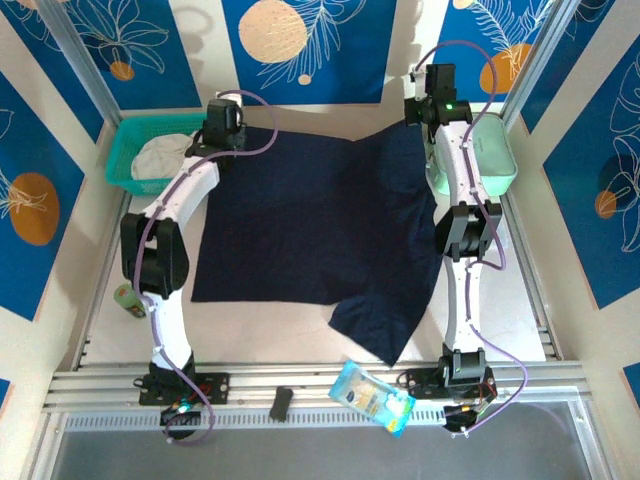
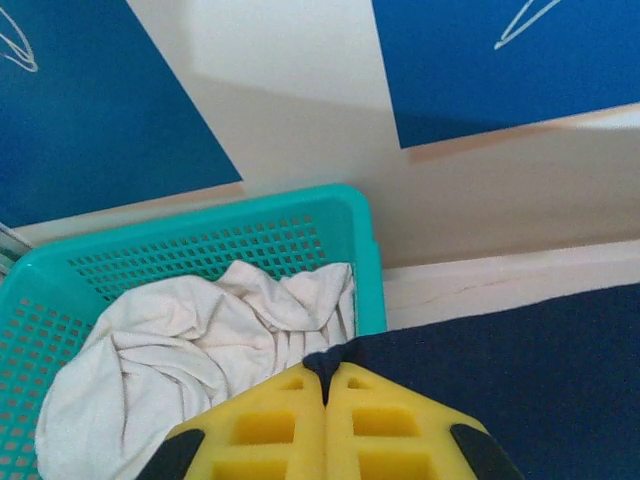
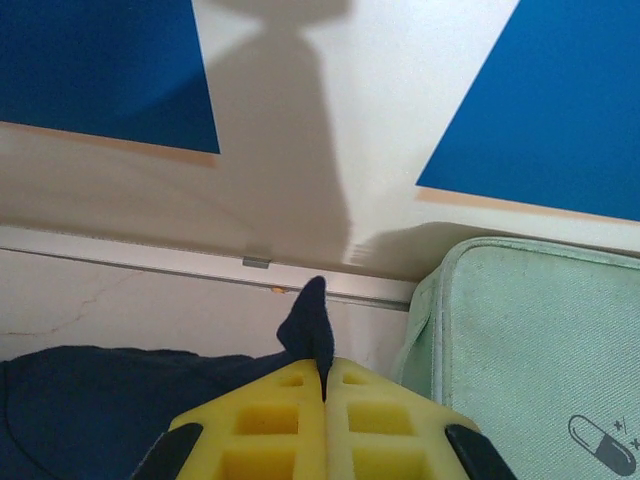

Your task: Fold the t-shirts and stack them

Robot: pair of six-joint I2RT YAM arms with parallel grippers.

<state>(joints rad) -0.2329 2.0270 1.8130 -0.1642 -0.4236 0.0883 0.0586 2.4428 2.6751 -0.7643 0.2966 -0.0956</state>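
A dark navy t-shirt [image 1: 310, 215] lies spread over the middle of the table, one part trailing toward the near right. At its far left corner my left gripper [image 1: 224, 128] is shut on the navy cloth; the yellow jaws pinch a fold of that t-shirt [image 2: 345, 357]. My right gripper [image 1: 437, 100] is shut on the far right corner, where a peak of navy t-shirt [image 3: 310, 325] sticks up between the jaws. A crumpled off-white t-shirt [image 1: 162, 155] lies in the teal basket [image 1: 130, 140]; it shows as a white t-shirt [image 2: 190, 345] behind the left jaws.
A mint-green hard case [image 1: 492, 155] stands right beside my right gripper and is close on the right as the case [image 3: 530, 345]. The teal basket [image 2: 210, 240] sits just beyond my left gripper. A snack packet [image 1: 372, 397] and a small black object [image 1: 281, 403] lie at the near rail.
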